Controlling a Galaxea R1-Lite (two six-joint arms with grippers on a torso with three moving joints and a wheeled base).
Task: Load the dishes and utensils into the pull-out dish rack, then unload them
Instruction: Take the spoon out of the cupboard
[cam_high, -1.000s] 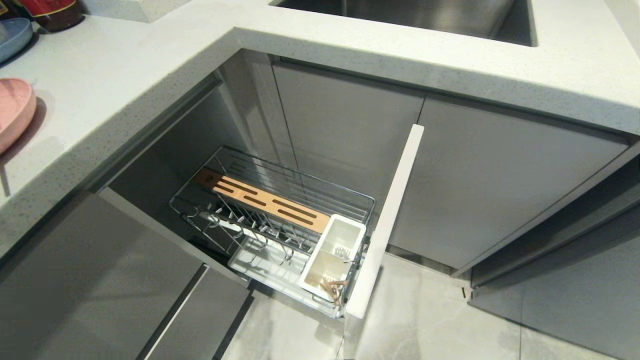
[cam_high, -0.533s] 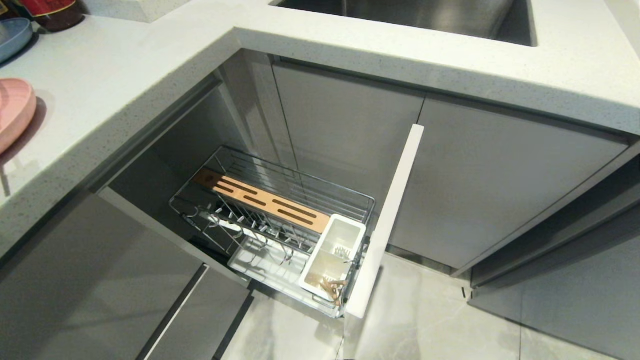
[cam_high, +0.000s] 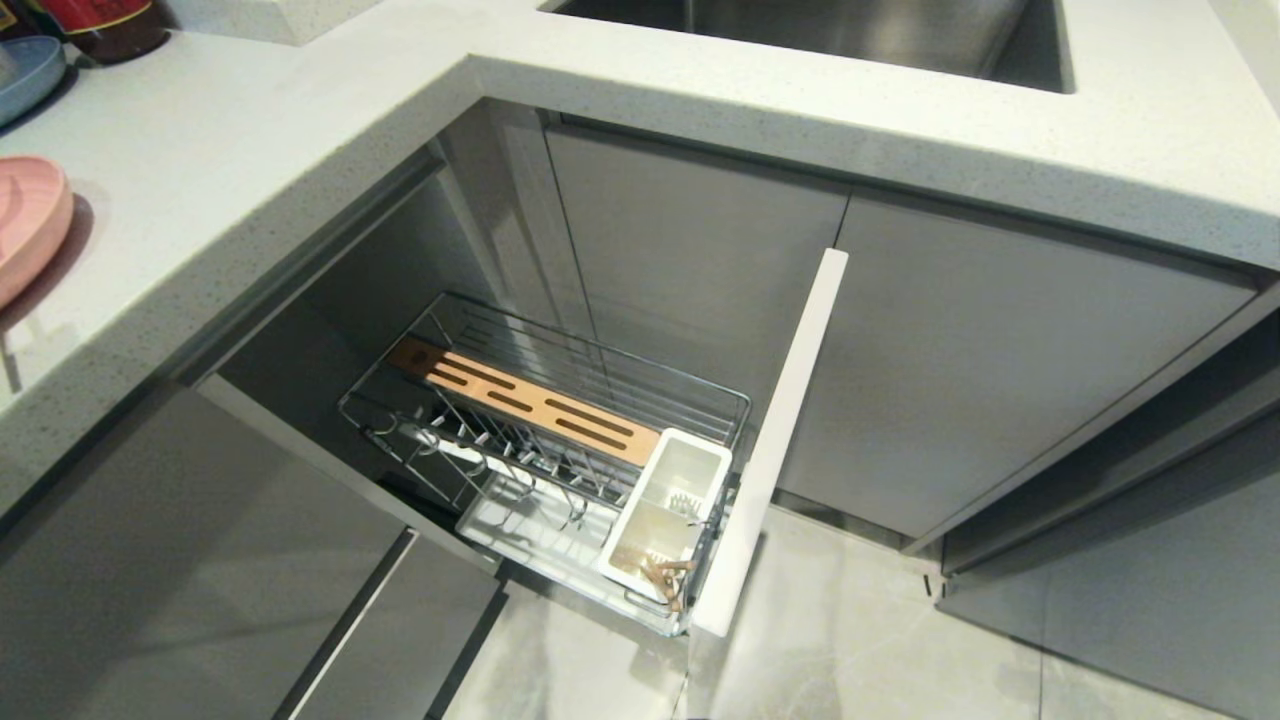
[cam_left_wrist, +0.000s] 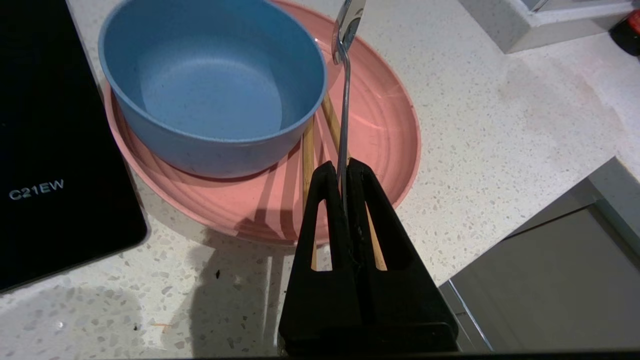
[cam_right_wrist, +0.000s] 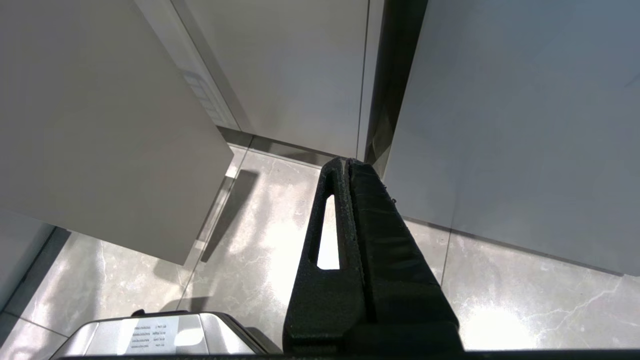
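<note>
While the pull-out dish rack (cam_high: 560, 470) stands drawn out below the counter, its unloading is judged nearly done. At the near end, against the pale front panel (cam_high: 770, 440), the white utensil box (cam_high: 668, 515) shows some light wooden sticks (cam_high: 668, 580) in its nearest compartment; what they are cannot be told. The white tray (cam_high: 520, 525), the plate prongs (cam_high: 500, 455) and the slotted wood strip (cam_high: 530, 400) carry no dish.

Neither arm appears in the head view. In its own wrist view the right gripper (cam_right_wrist: 347, 165) hangs over the tiled floor (cam_right_wrist: 260, 235) beside grey cabinet fronts, fingers pressed together and empty, apparently parked.

Farther off, on the speckled counter (cam_left_wrist: 500, 125), the left gripper (cam_left_wrist: 343, 167) is clamped tight on the handle of the silver spoon (cam_left_wrist: 345, 75), whose bowl end points away above the pink plate (cam_left_wrist: 380, 125). Whether the spoon is clear of the plate cannot be told. The blue bowl (cam_left_wrist: 210, 85) sits on that plate, and the chopsticks (cam_left_wrist: 307, 150) lie on it too, partly under the bowl and passing beneath the fingers. A black panel (cam_left_wrist: 50, 125) borders the plate.

Assessment: the spoon is gripped but not delivered; plate, bowl and chopsticks are already unloaded.
</note>
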